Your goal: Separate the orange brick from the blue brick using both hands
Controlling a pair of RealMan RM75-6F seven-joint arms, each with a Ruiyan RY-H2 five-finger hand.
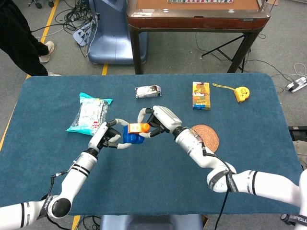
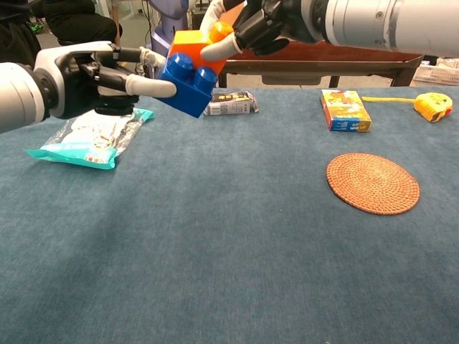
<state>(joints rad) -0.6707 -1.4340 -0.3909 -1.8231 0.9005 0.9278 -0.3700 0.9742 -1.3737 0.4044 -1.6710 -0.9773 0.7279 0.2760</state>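
The orange brick [image 1: 139,127] [image 2: 203,44] sits pressed onto the blue brick [image 1: 130,137] [image 2: 183,86], and the joined pair hangs tilted above the blue table. My right hand [image 1: 160,120] [image 2: 267,24] grips the orange brick from the right and above. My left hand [image 1: 107,136] [image 2: 90,74] comes in from the left, its fingers [image 2: 149,87] lying against the blue brick's left side and behind it. The two hands meet at the bricks over the table's left-centre.
A teal snack bag [image 1: 89,113] [image 2: 89,140] lies left of the hands. Behind them are a small packet [image 1: 148,91] [image 2: 231,102], a yellow box [image 1: 201,95] [image 2: 345,110] and a yellow tape measure [image 1: 241,93] [image 2: 434,105]. A woven coaster [image 1: 208,137] [image 2: 373,183] lies to the right.
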